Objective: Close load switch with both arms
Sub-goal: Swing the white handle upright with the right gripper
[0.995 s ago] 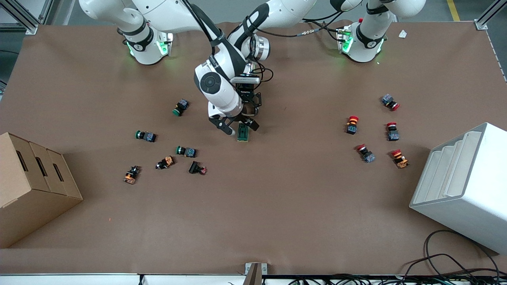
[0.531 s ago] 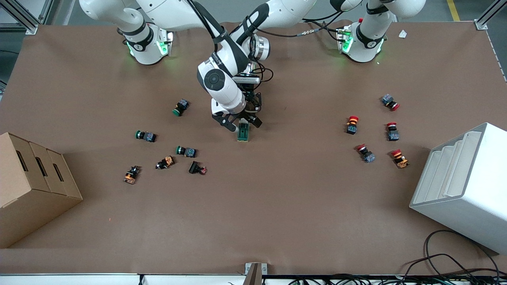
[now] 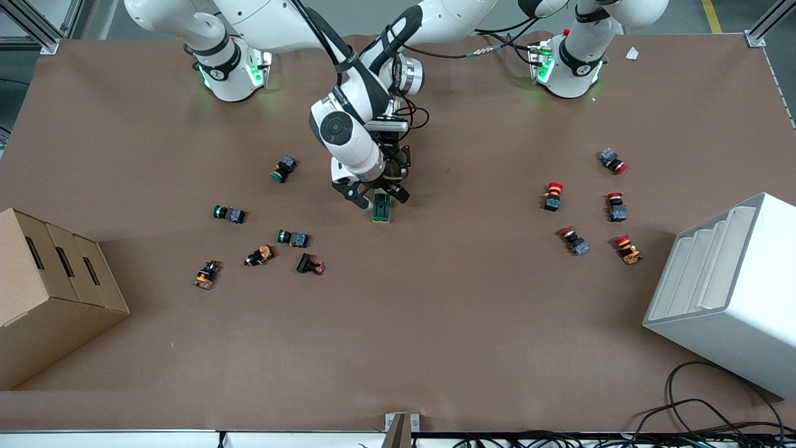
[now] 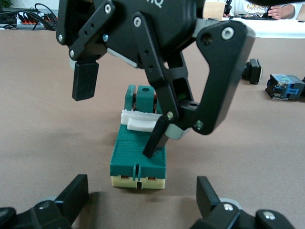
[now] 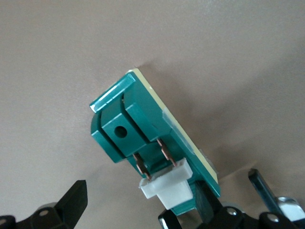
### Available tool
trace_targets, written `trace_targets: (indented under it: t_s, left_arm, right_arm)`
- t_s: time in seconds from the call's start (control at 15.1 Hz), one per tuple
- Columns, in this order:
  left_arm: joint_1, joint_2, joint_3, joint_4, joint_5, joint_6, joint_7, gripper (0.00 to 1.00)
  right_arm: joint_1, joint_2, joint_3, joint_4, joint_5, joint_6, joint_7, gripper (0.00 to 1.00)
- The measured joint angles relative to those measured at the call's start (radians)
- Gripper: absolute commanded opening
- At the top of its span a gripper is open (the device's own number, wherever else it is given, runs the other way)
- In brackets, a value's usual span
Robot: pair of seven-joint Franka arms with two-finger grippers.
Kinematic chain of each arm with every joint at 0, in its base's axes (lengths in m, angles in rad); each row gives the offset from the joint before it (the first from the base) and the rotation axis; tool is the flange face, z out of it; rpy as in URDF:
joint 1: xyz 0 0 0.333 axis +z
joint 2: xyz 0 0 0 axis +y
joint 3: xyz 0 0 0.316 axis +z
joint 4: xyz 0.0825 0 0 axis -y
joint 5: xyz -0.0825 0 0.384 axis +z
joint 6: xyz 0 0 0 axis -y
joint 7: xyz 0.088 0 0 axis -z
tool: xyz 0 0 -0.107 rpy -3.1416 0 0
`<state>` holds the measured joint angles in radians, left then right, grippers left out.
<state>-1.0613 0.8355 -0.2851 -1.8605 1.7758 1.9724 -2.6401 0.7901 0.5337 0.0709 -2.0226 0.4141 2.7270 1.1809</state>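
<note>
We see the right gripper (image 3: 374, 195) low over the load switch (image 3: 382, 208), its fingers spread. In the left wrist view one fingertip (image 4: 153, 143) rests on the switch's green top (image 4: 139, 151) just beside the white handle (image 4: 139, 120), while the other finger (image 4: 85, 80) hangs clear at the side.

The left gripper (image 4: 141, 198) sits at table height just farther from the front camera than the switch, jaws apart and clear of it, one finger (image 4: 76, 193) on each side of the cream-based end. In the front view the right arm's wrist (image 3: 348, 140) hides most of this gripper.

The switch lies flat on the brown table (image 3: 435, 298), near mid-table. Green push buttons (image 3: 292, 238) lie toward the right arm's end. Red ones (image 3: 553, 195) lie toward the left arm's end.
</note>
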Motion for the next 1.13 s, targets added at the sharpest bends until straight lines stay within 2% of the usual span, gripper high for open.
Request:
trace_targets:
  t_s: [0.53, 0.73, 1.13]
  left_arm:
    - [0.000, 0.000, 0.000, 0.000, 0.000, 0.000, 0.000, 1.00]
    - [0.000, 0.000, 0.000, 0.000, 0.000, 0.000, 0.000, 1.00]
    - [0.000, 0.000, 0.000, 0.000, 0.000, 0.000, 0.000, 1.00]
  right_arm:
    - [-0.023, -0.001, -0.003, 0.017, 0.014, -0.014, 0.012, 1.00]
    - [-0.044, -0.005, -0.004, 0.046, 0.014, -0.056, 0.012, 1.00]
    - [-0.075, -0.003, -0.013, 0.101, 0.014, -0.059, 0.012, 1.00]
